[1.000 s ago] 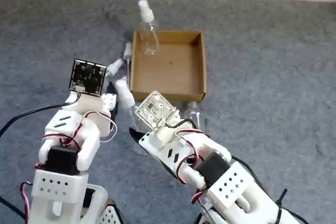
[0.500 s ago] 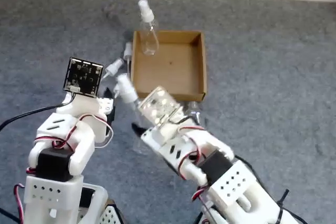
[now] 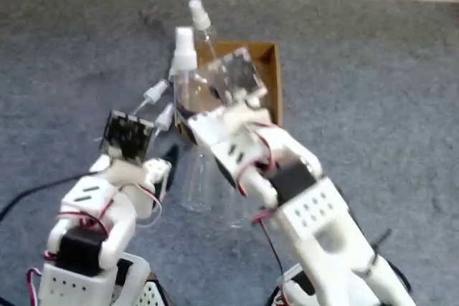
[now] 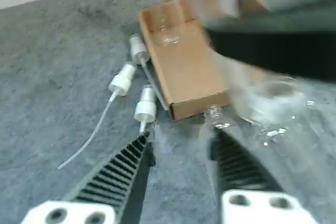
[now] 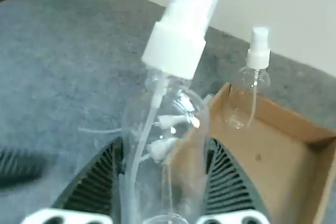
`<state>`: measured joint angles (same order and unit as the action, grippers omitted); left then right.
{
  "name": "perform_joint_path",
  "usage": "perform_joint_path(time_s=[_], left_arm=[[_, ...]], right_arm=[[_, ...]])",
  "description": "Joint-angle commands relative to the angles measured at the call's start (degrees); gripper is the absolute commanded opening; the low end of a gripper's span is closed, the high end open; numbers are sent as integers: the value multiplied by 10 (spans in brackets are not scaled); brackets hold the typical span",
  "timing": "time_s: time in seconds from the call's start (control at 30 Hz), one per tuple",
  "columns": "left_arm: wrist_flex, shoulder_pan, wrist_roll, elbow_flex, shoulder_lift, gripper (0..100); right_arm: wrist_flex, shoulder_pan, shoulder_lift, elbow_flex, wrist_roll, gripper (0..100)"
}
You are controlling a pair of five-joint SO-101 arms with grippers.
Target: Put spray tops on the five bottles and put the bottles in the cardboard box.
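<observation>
The right gripper [image 5: 164, 156] has its jaws closed around the body of a clear bottle [image 5: 173, 119], one ribbed finger on each side. The bottle wears a white spray top [image 5: 181, 35], with the dip tube showing inside. It stands upright, held off the grey carpet [image 3: 373, 105], at the cardboard box [image 4: 194, 72] on the side facing the left arm.

A second capped bottle [image 5: 248, 95] stands inside the box, in its far corner.

The left gripper [image 4: 181, 137] hovers low over the carpet, near the box's near corner. Its jaws are partly open and hold nothing.

Three loose spray tops [image 4: 122, 80] lie on the carpet just beside the box's outer wall, two of their thin tubes trailing away from it and the third running along it. An uncapped bottle [image 4: 214, 115] sits close to the box's near wall, neck up. A blurred clear shape [image 4: 268, 103] beside it may be the held bottle's base; I cannot tell for sure.
</observation>
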<state>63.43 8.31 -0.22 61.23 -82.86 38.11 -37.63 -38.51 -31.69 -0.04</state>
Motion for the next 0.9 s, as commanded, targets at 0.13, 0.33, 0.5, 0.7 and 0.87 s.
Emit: perform_joint_path(time_s=[0.13, 0.33, 0.5, 0.7, 0.87], left_arm=[[-93, 17, -3, 68, -68, 224], [-156, 0, -2, 69, 4, 232], [-195, -44, -2, 69, 58, 231], [-194, -44, -2, 70, 63, 228], [-194, -43, -4, 71, 63, 228]], right_arm=[[74, -50, 82, 161, -27, 3], [175, -71, 78, 209, -25, 3], [199, -68, 22, 211, -24, 3], [201, -25, -13, 181, 16, 3], [156, 54, 1, 171, 49, 3]])
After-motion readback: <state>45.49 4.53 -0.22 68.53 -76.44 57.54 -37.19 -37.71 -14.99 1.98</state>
